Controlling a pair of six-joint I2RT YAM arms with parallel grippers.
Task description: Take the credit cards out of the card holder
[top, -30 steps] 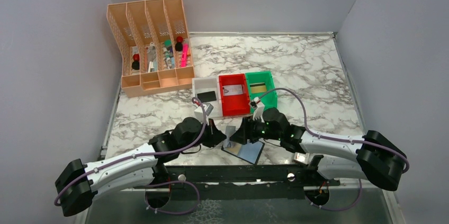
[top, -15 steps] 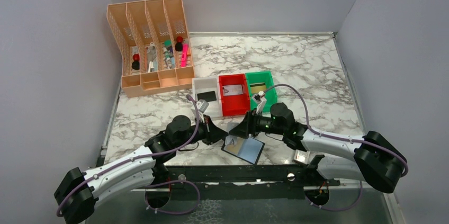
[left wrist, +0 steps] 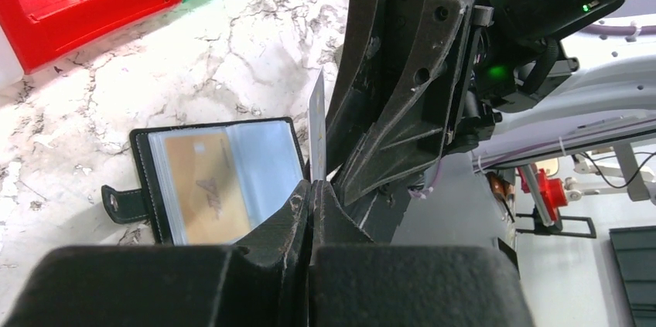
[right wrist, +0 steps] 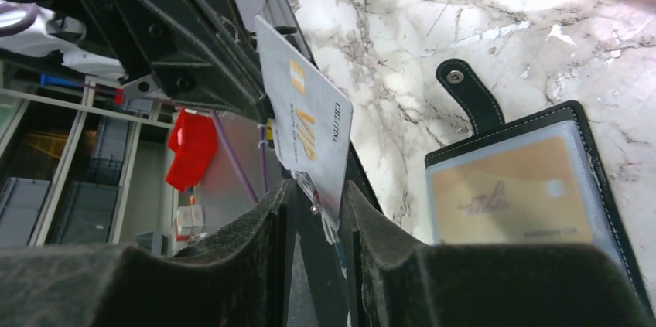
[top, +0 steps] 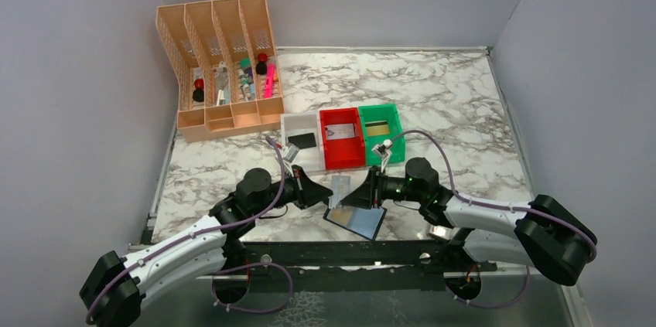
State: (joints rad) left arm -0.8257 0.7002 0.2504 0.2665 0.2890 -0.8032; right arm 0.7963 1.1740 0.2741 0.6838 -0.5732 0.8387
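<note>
One card (right wrist: 305,122), printed face (right wrist)

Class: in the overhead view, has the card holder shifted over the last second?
No. The card holder keeps its spot on the near side of the red bin.

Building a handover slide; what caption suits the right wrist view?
Left gripper holds a grey VIP card inside the right gripper; open card holder with gold card lies beyond.

Bright even light, soft shadows, sheen on card holder (left wrist: 263,161), wrist-view foregrounds blurred
</note>
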